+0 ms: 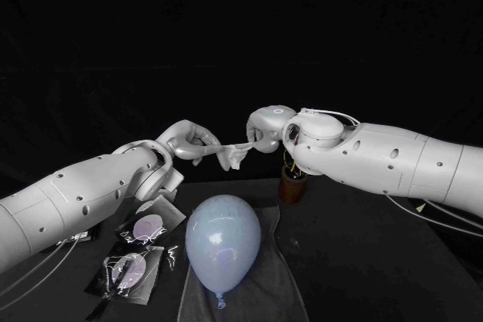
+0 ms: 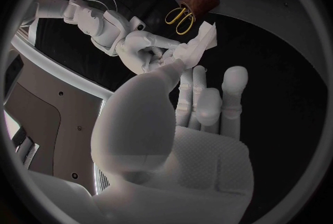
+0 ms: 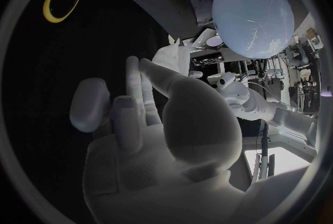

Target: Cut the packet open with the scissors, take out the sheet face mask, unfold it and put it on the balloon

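A folded white sheet mask (image 1: 234,156) hangs in the air above the far end of the balloon (image 1: 223,242). My left hand (image 1: 191,142) pinches its left side and my right hand (image 1: 270,125) pinches its right side, the two hands close together. In the left wrist view the mask (image 2: 202,39) sticks out as a crumpled strip from my right hand (image 2: 142,49), with my left thumb against it. The pale blue balloon lies lengthwise on a grey cloth (image 1: 271,287). The yellow-handled scissors (image 2: 180,18) stand in a brown cup (image 1: 292,186). The right wrist view shows the mask (image 3: 168,56) at my fingertips.
Two shiny mask packets (image 1: 146,228) (image 1: 125,269) lie on the table left of the balloon, under my left arm. The brown cup stands just beyond the cloth's far right corner, below my right wrist. Bare black table (image 1: 382,266) stretches to the right.
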Available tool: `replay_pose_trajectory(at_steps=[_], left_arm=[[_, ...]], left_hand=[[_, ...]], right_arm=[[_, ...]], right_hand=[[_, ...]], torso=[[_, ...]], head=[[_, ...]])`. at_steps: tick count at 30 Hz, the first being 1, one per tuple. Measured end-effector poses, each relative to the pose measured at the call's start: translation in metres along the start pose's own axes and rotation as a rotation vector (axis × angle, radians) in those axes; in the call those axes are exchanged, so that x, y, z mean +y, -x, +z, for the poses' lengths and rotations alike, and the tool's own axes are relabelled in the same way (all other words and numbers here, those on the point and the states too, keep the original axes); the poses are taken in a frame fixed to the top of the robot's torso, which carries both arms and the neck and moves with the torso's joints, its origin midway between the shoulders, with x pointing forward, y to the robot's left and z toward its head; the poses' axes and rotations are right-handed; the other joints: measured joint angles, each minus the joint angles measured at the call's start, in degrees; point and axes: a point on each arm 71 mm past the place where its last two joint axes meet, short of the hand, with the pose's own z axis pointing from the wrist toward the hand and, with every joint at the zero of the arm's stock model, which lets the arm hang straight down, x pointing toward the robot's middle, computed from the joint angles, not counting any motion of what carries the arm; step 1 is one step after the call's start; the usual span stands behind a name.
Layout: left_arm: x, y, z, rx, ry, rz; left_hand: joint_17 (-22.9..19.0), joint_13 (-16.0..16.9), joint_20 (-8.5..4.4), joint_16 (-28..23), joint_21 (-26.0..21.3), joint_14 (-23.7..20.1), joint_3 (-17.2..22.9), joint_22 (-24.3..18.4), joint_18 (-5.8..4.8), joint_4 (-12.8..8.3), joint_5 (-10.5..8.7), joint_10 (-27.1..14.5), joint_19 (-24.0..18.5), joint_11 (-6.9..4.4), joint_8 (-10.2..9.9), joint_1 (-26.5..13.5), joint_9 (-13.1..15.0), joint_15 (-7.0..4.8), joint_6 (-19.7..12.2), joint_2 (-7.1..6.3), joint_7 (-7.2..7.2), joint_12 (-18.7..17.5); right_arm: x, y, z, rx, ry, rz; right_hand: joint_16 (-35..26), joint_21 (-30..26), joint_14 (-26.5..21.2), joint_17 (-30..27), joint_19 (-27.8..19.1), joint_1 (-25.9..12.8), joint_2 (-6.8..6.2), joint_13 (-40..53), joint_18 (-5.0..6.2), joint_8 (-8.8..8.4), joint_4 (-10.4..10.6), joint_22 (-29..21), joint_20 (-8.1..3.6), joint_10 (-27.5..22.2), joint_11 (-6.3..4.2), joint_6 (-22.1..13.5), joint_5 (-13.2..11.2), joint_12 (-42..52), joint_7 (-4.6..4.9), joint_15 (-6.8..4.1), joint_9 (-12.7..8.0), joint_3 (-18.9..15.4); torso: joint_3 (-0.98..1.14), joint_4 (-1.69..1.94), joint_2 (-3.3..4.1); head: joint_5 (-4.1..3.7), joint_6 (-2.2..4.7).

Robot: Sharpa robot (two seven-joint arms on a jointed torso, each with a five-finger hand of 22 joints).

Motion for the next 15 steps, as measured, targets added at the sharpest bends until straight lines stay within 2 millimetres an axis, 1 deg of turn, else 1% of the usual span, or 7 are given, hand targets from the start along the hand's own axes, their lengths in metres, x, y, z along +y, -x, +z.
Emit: replay_pose_trajectory(at_steps=[6, 9, 11, 12, 15], left_arm=[[-0.0006, -0.0001, 0.0008, 0.003, -0.003, 0.009], [0.0000, 0.0011, 0.0012, -0.001, -0.003, 0.011], [0.0002, 0.0023, 0.0014, -0.005, -0.003, 0.012], [0.0002, 0.0030, 0.0016, -0.006, -0.003, 0.013], [-0.0002, 0.0050, 0.0021, -0.012, -0.004, 0.015]], left_hand=[[-0.1, -0.1, 0.00, 0.0, 0.0, 0.0, 0.2, -0.2, 0.00, -0.2, 0.00, 0.0, 0.0, 0.00, 0.0, 0.0, 0.0, 0.00, 0.0, 0.00, 0.05, 0.0], [-0.3, -0.1, 0.00, 0.0, 0.0, 0.0, 0.2, -0.2, 0.00, -0.2, 0.00, 0.0, 0.0, 0.00, 0.0, 0.0, 0.0, 0.00, 0.2, 0.00, 0.23, 0.0], [-0.3, -0.1, 0.00, 0.0, 0.0, 0.0, 0.2, -0.2, 0.00, -0.2, 0.00, 0.0, 0.0, 0.00, 0.0, 0.0, 0.0, 0.00, 0.2, 0.00, 0.23, 0.0], [-0.4, -0.1, 0.00, 0.0, 0.0, 0.0, 0.2, -0.3, 0.00, -0.2, 0.00, 0.0, 0.0, 0.00, 0.0, 0.0, 0.0, 0.00, 0.2, 0.00, 0.23, 0.0], [-0.8, -0.1, 0.00, 0.0, 0.0, 0.0, 0.2, -0.6, 0.00, -0.2, 0.00, 0.0, 0.0, 0.00, 0.0, 0.0, 0.0, 0.00, 0.2, -0.01, 0.23, 0.0]], right_arm=[[0.0018, 0.0010, 0.0021, -0.018, 0.004, -0.021], [0.0030, 0.0011, 0.0029, -0.025, 0.007, -0.029], [0.0036, 0.0012, 0.0034, -0.028, 0.009, -0.033], [0.0038, 0.0012, 0.0037, -0.030, 0.009, -0.036], [0.0040, 0.0015, 0.0048, -0.037, 0.010, -0.045]], right_hand=[[0.2, 0.0, 0.0, 0.0, 0.0, -0.2, -0.15, 0.1, 0.00, -0.02, 0.0, 0.0, 0.00, 0.0, 0.00, 0.1, -0.1, 0.1, 0.14, 0.00, 0.0, 0.0], [0.2, 0.0, 0.0, 0.0, 0.0, -0.2, -0.23, 0.1, -0.01, -0.03, 0.0, 0.0, 0.00, 0.0, 0.00, 0.1, -0.1, 0.1, 0.14, 0.00, 0.0, 0.0], [0.2, 0.0, -0.2, 0.0, 0.1, -0.3, -0.30, 0.1, 0.00, -0.06, 0.0, 0.0, 0.13, 0.0, -0.01, 0.1, -0.1, 0.1, 0.15, -0.20, 0.0, 0.0], [0.2, 0.0, -0.2, 0.0, 0.2, -0.3, -0.30, 0.1, -0.01, -0.07, 0.0, 0.0, 0.21, 0.2, -0.20, 0.1, -0.1, 0.1, 0.15, -0.20, 0.0, 0.0], [0.2, 0.3, -0.2, 0.0, 0.2, -0.3, -0.30, 0.1, -0.01, -0.10, 0.0, 0.0, 0.21, 0.2, -0.20, 0.1, -0.1, 0.1, 0.15, -0.20, 0.0, 0.0]], torso=[[-0.03, 0.00, -0.01], [-0.01, 0.00, -0.01], [0.00, -0.01, -0.01], [0.00, -0.01, -0.02], [0.01, -0.01, -0.02]], head=[[0.04, 0.05], [0.10, 0.12], [0.12, 0.14], [0.13, 0.15], [0.16, 0.18]])
